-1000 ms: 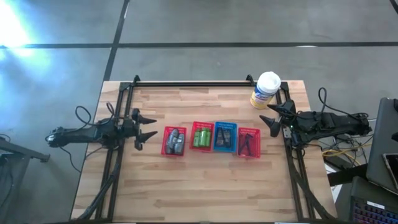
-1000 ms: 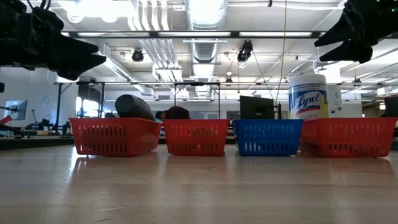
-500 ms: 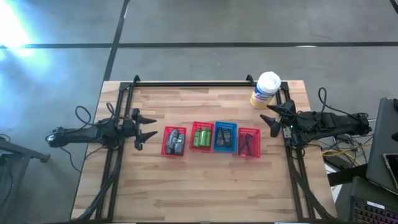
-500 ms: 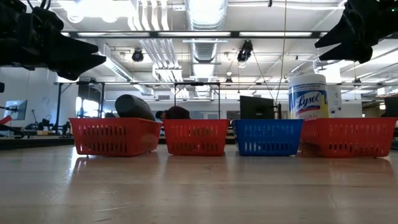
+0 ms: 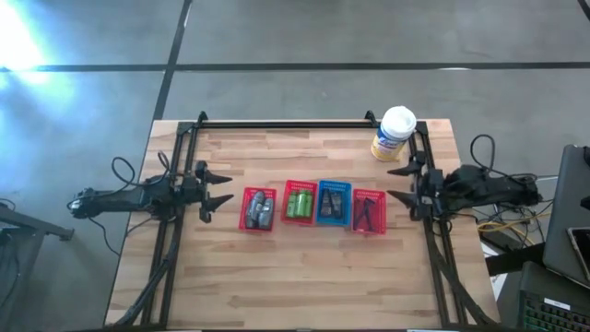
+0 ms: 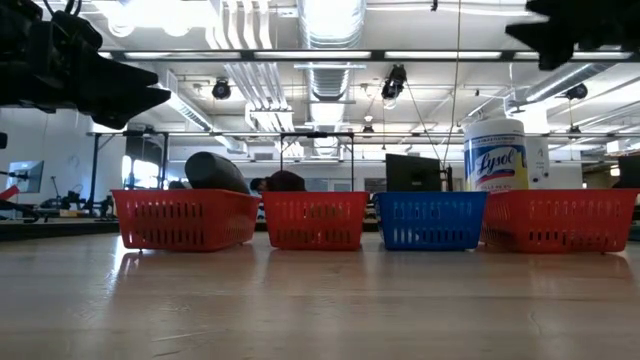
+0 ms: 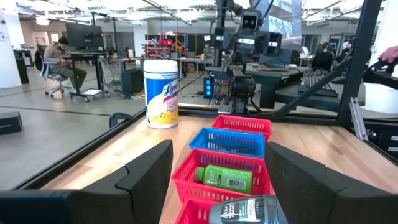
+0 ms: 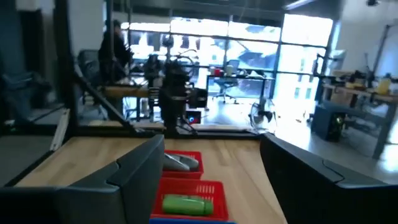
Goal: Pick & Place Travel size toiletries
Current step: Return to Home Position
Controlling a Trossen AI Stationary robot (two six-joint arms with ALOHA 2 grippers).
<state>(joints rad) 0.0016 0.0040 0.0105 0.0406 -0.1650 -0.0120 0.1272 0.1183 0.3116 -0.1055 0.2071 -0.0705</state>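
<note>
My left gripper (image 5: 227,186), at 9 o'clock, and right gripper (image 5: 391,182), at 3, are wide open, empty. The gray deodorant (image 5: 259,210) looks light and slippery; I'd grab its middle.

Wooden table (image 5: 304,277), row of four mesh baskets (image 6: 312,222), white-lidded canister (image 5: 395,134)

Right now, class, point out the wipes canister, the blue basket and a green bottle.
wipes canister (image 6: 495,155): low view, on its label.
blue basket (image 6: 430,222): low view, on its front wall.
green bottle (image 7: 222,178): left wrist view, on its body.
</note>
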